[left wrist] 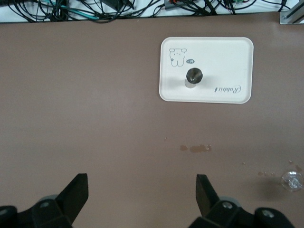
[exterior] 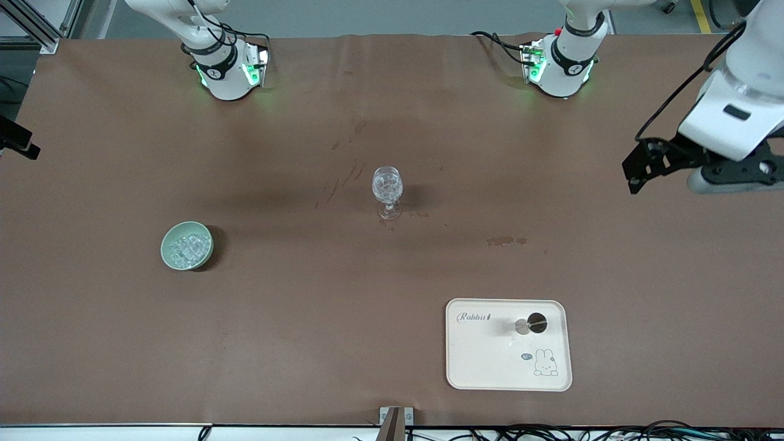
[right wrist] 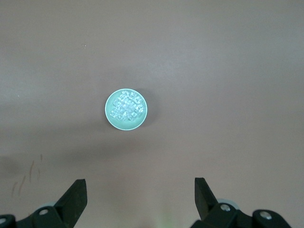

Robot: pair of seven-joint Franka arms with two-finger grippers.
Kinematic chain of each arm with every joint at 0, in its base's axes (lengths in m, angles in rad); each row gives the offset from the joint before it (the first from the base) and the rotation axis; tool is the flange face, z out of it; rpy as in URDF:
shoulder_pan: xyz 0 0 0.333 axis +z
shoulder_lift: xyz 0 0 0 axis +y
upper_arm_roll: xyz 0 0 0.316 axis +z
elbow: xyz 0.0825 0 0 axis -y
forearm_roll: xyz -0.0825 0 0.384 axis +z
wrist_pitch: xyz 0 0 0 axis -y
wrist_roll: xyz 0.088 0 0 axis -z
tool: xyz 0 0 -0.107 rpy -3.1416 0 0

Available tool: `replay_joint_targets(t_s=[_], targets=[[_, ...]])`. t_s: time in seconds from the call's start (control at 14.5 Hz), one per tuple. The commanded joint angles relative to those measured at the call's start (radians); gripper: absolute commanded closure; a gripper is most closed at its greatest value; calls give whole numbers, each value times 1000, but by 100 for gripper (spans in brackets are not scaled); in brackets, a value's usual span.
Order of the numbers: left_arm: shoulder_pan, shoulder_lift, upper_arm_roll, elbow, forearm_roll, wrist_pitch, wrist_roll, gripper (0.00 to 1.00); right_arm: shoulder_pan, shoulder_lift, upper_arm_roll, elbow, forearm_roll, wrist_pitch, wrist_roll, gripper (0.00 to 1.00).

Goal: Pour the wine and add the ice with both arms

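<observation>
A clear stemmed glass [exterior: 387, 190] stands upright mid-table; the left wrist view catches it at its edge [left wrist: 291, 180]. Ice [exterior: 186, 247] fills a pale green bowl [exterior: 168, 236] toward the right arm's end, nearer the front camera than the glass, and the right wrist view shows both the ice [right wrist: 126, 107] and the bowl [right wrist: 110, 116]. A small metal cup [exterior: 530, 324] with a dark inside stands on a cream tray [exterior: 490, 361]; I cannot tell whether it holds wine. My left gripper [exterior: 640, 168] hangs open and empty [left wrist: 142, 186] high over its end of the table. My right gripper [right wrist: 140, 190] is open, empty and high above the table.
Dark stains [exterior: 506, 241] mark the brown cover between glass and tray, with scratches [exterior: 343, 177] beside the glass. Both arm bases [exterior: 229, 70] stand along the edge farthest from the front camera. Cables and a metal bracket [exterior: 395, 422] line the edge nearest it.
</observation>
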Motion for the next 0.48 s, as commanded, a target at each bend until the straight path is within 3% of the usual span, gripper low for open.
replay_joint_targets(t_s=[0.0,0.28,0.41], targets=[[-60,-139,140,-165,-95,9,96,0,-5,-31,10,-35,23,19,-8,0],[-126,-276,244,-327,-158,6,162,0,-5,-30,10,-35,23,16,-7,0],[-131,-305,257,-364,-160,-1,164,0,-7,-31,11,-35,23,14,-7,0]])
